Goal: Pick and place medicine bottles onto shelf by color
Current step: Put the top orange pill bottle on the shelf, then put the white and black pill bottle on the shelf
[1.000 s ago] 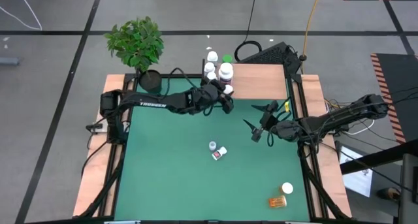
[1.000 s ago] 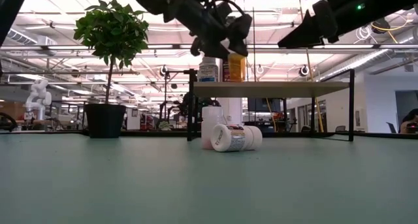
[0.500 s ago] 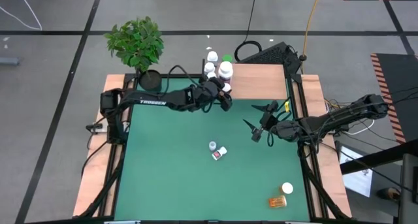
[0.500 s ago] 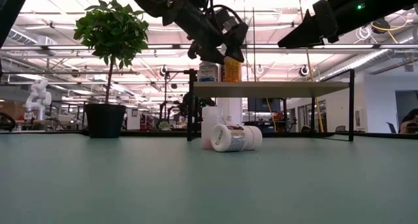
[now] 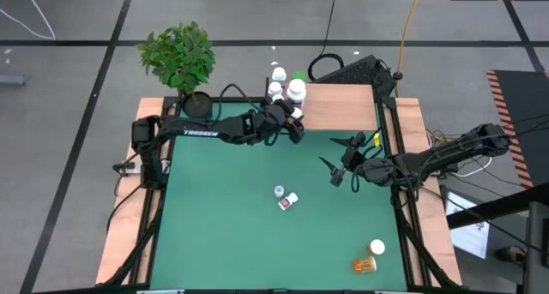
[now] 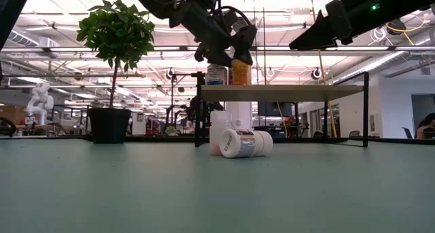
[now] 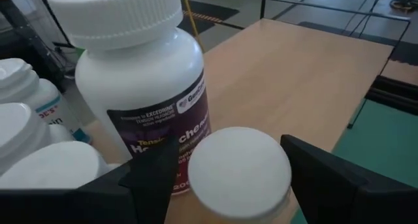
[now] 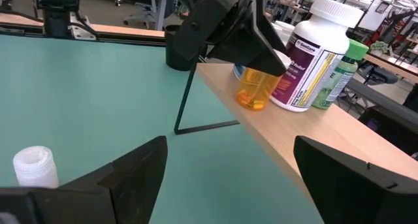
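Note:
My left gripper [image 5: 292, 121] is over the near left corner of the light-wood shelf [image 5: 343, 107], part open around a small amber bottle with a white cap [image 8: 255, 88]. Beside it on the shelf stand a large white bottle with a maroon label [image 7: 140, 100], a green-capped bottle [image 8: 339, 74] and other white bottles [image 5: 277, 81]. My right gripper [image 5: 337, 163] is open and empty above the green mat, right of centre. On the mat a white bottle [image 5: 279, 191] stands upright and another [image 5: 290, 201] lies on its side against it. My left gripper is part open, with the amber bottle's white cap [image 7: 238, 166] between its two fingers, one on each side of it. The fingers come from above, slanting in from the table's left. The bottle stands upright with its base [image 8: 251, 105] on the shelf near the left front corner.
A potted plant [image 5: 182, 58] stands at the far left corner. Near the mat's front right corner are a white-capped bottle [image 5: 377, 247] and an amber bottle lying on its side [image 5: 364, 265]. The shelf's thin black legs [image 6: 366, 109] stand on the mat's far part.
My left gripper has moved a little toward the table's far edge and slightly down with the amber bottle, which has come down onto the shelf beside the large white bottle and stays upright.

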{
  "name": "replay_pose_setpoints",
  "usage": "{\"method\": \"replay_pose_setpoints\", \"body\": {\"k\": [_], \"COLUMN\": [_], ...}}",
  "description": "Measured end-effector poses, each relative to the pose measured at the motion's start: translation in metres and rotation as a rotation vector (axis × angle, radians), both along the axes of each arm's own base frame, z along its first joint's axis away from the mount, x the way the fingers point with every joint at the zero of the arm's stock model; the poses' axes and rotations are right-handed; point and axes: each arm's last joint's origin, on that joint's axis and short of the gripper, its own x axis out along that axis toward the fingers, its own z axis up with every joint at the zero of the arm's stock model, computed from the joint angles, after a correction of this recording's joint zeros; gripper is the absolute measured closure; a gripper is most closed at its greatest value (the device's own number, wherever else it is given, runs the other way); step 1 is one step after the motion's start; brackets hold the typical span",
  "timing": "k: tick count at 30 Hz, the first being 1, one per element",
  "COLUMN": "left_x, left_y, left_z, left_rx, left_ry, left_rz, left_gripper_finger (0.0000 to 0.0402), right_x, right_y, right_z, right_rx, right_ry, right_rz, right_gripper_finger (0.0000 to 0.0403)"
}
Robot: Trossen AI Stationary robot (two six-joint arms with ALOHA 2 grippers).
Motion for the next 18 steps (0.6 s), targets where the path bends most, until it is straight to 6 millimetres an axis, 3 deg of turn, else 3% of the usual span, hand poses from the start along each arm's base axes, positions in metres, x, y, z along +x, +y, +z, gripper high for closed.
{"method": "replay_pose_setpoints", "body": {"k": [18], "left_x": [0.002], "left_y": [-0.0055], "left_z": [0.0067], "left_rx": [0.06], "left_ry": [0.002], "left_rz": [-0.079], "left_gripper_finger": [0.013], "right_x": [0.0], "right_y": [0.0], "right_z": [-0.0001], "right_rx": [0.015], "right_ry": [-0.009], "right_rz": [-0.003], "right_gripper_finger": [0.0074]}}
